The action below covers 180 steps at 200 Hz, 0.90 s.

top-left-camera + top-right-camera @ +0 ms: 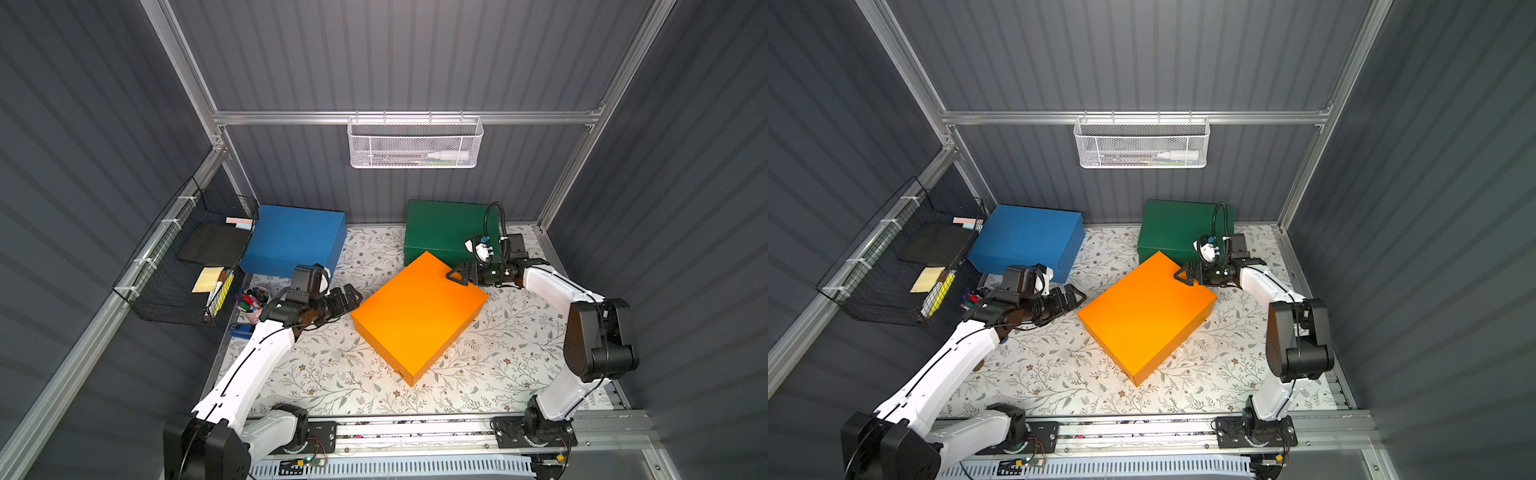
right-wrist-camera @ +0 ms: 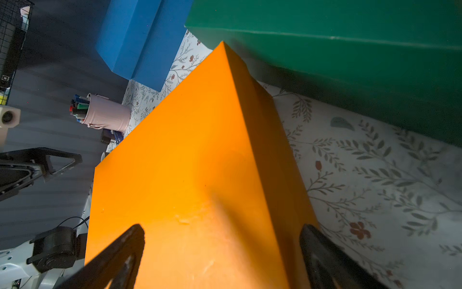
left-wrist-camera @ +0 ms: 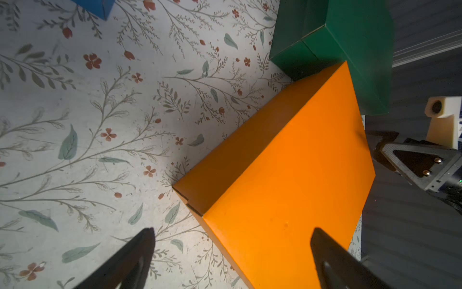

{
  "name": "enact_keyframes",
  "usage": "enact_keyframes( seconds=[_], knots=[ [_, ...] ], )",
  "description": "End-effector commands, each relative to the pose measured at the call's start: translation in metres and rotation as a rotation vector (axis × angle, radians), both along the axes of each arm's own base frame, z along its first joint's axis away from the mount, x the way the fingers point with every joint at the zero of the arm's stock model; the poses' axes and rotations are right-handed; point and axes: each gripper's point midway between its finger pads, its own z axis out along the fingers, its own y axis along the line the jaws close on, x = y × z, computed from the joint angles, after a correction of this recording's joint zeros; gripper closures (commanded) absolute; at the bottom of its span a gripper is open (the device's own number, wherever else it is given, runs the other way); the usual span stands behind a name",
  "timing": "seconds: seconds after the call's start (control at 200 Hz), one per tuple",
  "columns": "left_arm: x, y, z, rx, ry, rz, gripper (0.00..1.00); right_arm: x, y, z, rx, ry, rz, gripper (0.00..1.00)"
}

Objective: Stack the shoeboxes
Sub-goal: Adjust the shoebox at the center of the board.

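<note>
We note the orange box (image 1: 419,316) lying diagonally in the middle of the counter (image 1: 324,382), its far corner at the green box (image 1: 442,226). The blue box (image 1: 293,239) sits back left, apart. None are stacked. We find the left jaws spread wide at the orange box's left corner and the right jaws spread wide over its far right edge. Neither grips anything.

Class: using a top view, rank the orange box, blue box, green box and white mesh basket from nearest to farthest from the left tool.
1. Orange box: mid-table, right beside the left tool.
2. Blue box: back left.
3. Green box: back right.
4. White mesh basket: up on the back wall.
</note>
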Motion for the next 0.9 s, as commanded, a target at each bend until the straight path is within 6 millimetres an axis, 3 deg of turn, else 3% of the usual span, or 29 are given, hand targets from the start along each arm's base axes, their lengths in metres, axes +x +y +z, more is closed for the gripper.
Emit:
enact_keyframes(
  seconds=[0.0,0.135,0.425,0.65,0.896],
  knots=[
    [-0.008,-0.015,-0.014,-0.053,0.067,-0.047,0.00,-0.006,0.009,0.006,0.014,0.014,0.029,0.01],
    [-0.017,-0.029,-0.022,-0.076,0.131,-0.122,0.00,-0.013,0.011,0.002,0.000,0.040,0.036,0.01],
    [-0.029,-0.029,-0.026,-0.065,0.161,-0.145,0.01,-0.018,0.011,0.000,-0.021,0.055,0.026,0.01],
    [-0.014,-0.034,-0.025,-0.072,0.126,-0.153,0.00,-0.032,0.007,-0.002,-0.034,0.080,0.019,0.01],
    [0.011,-0.042,-0.017,-0.070,0.077,-0.178,0.00,-0.063,-0.003,-0.007,-0.063,0.117,-0.026,0.01]
  ],
)
